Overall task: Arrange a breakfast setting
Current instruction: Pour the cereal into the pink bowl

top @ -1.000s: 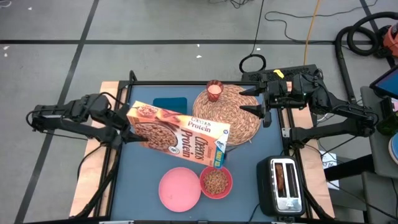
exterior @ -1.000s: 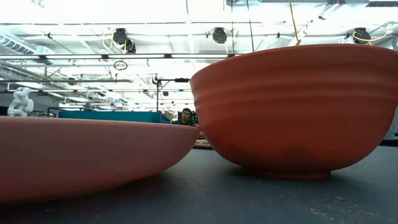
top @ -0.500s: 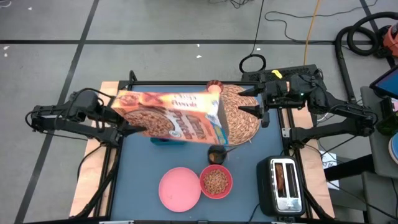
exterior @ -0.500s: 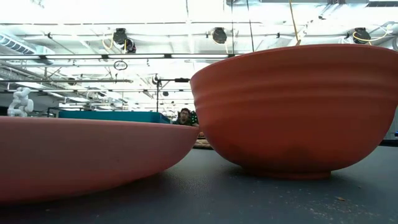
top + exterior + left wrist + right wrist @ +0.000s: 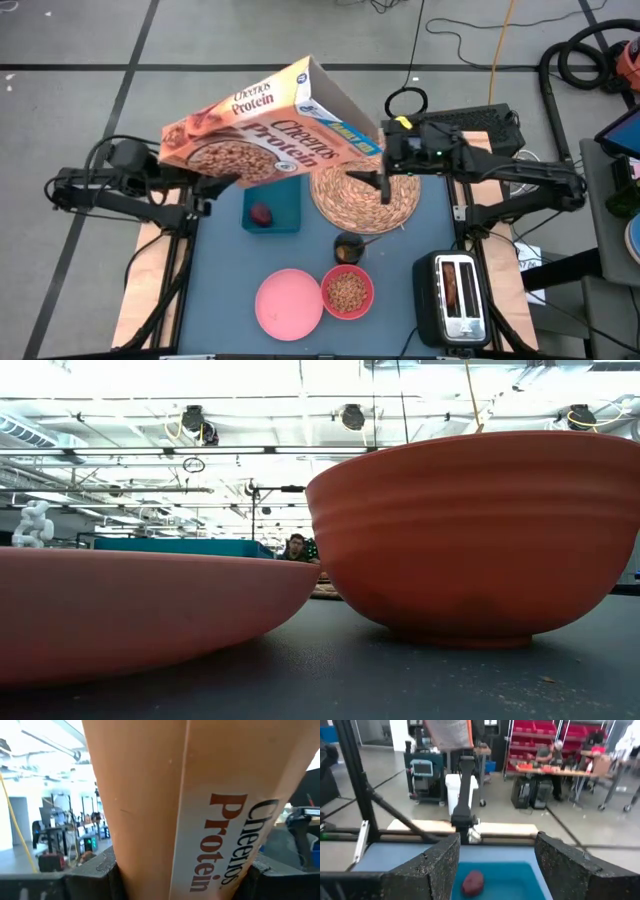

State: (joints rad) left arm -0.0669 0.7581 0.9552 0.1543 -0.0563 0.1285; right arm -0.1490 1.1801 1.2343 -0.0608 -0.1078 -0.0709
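Blue worktop [image 5: 220, 280]: left hand [image 5: 205, 183] clamped on raised Cheerios Protein box [image 5: 265, 125]; right hand [image 5: 382, 186], fingers apart, above straw placemat [image 5: 400, 205]; coral-red bowl [image 5: 347, 291] touching pink plate [image 5: 288, 304].

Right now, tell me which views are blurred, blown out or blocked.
Left wrist view: the Cheerios Protein box fills it, room behind overexposed. Right wrist view: background soft, dark-red fruit slightly blurred. Low view: plate and bowl block the table, ceiling lights glare. High view: evenly lit.
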